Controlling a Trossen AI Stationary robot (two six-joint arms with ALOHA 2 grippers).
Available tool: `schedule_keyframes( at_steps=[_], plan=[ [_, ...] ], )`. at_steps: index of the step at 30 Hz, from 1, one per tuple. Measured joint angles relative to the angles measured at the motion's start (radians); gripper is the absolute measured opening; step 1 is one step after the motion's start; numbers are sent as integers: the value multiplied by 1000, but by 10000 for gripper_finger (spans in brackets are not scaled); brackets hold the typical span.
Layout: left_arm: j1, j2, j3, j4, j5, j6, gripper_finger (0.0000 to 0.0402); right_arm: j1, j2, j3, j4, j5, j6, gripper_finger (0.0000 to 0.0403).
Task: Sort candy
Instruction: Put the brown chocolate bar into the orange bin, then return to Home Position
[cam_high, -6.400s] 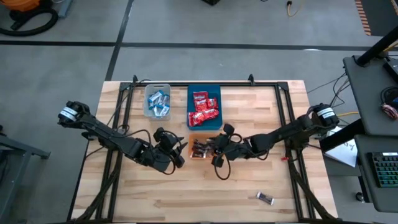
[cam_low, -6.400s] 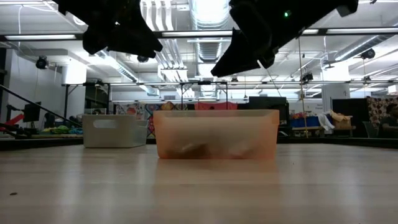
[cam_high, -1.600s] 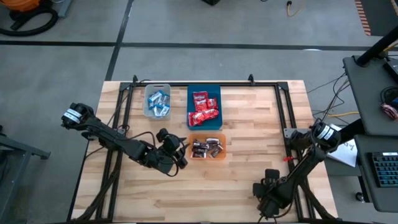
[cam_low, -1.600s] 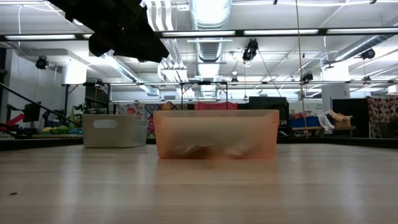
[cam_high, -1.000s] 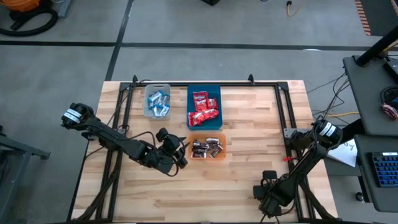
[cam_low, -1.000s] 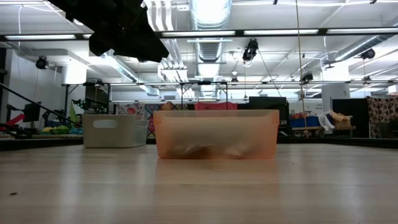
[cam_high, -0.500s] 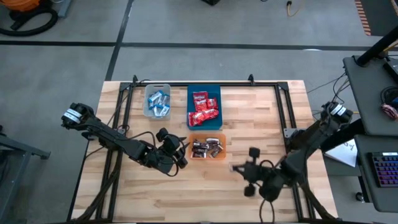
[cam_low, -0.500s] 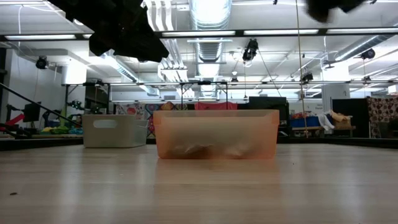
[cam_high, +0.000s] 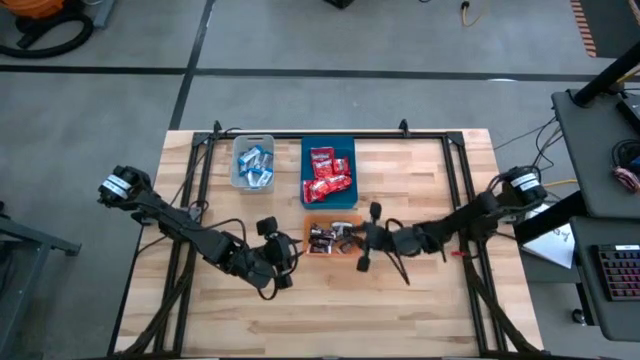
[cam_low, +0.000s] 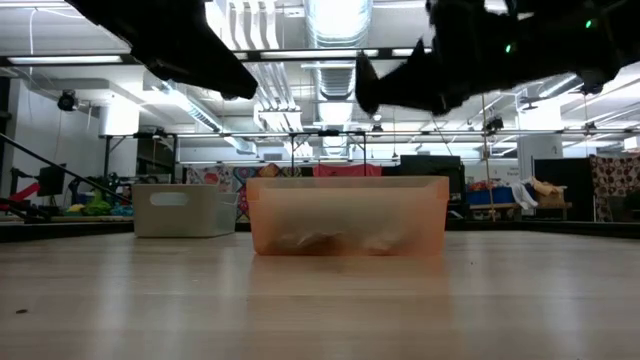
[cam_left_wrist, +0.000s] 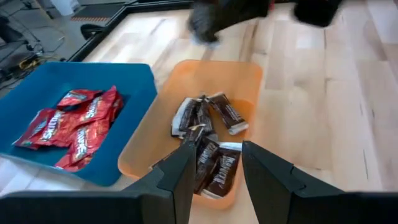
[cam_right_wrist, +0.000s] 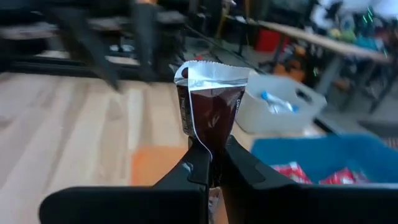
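We pinch a dark brown-silver candy by its crimped end in the right gripper, jaws pressed tight. It looks light, thin and crinkly, so it may slip. Our left gripper hangs jaws spread, empty, beside the orange bin.

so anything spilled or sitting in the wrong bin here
Nothing stands out. Blue-and-white candies lie in the clear bin, red ones in the blue bin, dark ones in the orange bin. The one candy out of a bin is the brown candy pinched in the right gripper above the orange bin.
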Motion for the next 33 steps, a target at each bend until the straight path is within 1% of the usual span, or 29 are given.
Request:
schedule_keyframes(
  at_steps=[2,5,7,9,11,13,16,20,24,26,29,31,33],
  plan=[
    [-2,0,0,-2,-1,-2,116,-32,13,-9,-3,-4,58,13],
    [5,0,0,-9,-25,-3,116,-53,35,-9,-13,-6,93,24],
    [7,0,-1,-7,-29,-44,116,-61,54,-9,-13,-6,121,39],
    [8,6,-3,7,-57,-92,116,-67,67,-6,-15,-6,137,58],
    [9,7,-8,5,-58,-77,116,-71,78,-1,-13,-6,148,80],
    [9,-4,-10,4,-57,-40,116,-71,83,0,-16,-2,149,101],
    [9,-57,-11,18,-51,25,116,-71,69,1,-56,1,159,128],
    [1,-161,-11,54,6,198,116,-82,35,1,-121,2,200,153],
    [1,-277,-26,68,54,347,116,-86,12,1,-141,1,199,168],
    [2,-327,-66,124,60,408,116,-86,2,1,-141,1,181,172],
    [7,-414,-177,277,135,470,116,-82,-21,1,-141,-1,121,172],
    [11,-473,-272,376,183,476,117,-73,-41,-2,-128,-15,75,169],
    [11,-533,-365,469,213,465,117,-73,-57,-22,-90,-66,21,166]
  ],
)
